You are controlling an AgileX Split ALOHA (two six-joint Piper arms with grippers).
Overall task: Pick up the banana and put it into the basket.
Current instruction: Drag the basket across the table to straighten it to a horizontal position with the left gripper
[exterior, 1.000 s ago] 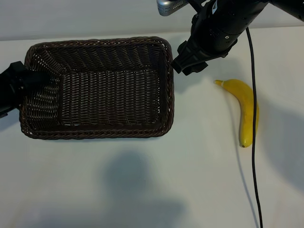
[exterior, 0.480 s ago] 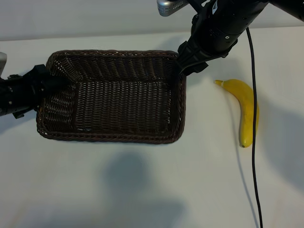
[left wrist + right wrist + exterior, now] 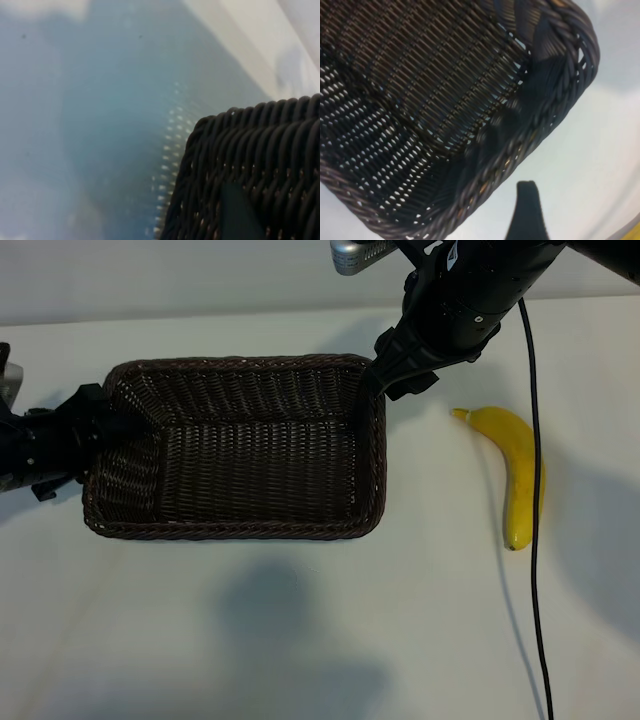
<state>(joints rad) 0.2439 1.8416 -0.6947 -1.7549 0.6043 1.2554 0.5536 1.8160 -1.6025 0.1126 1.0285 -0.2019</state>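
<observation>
Left hand (image 3: 88, 433): black, at the left short wall of the rectangular dark-brown woven wicker basket (image 3: 240, 455), fingers closed on that wall, apparently to steady or position it.
Basket: flat on the white desk (image 3: 300, 640), empty, mouth up to receive.
Right hand (image 3: 385, 375): black, above the basket's far right corner, fingers apart, holding nothing, poised between basket and fruit.
Curved bright-yellow banana (image 3: 515, 475): lying on the desk well right of the basket, a black cable (image 3: 532, 540) crossing over it; not yet picked up
</observation>
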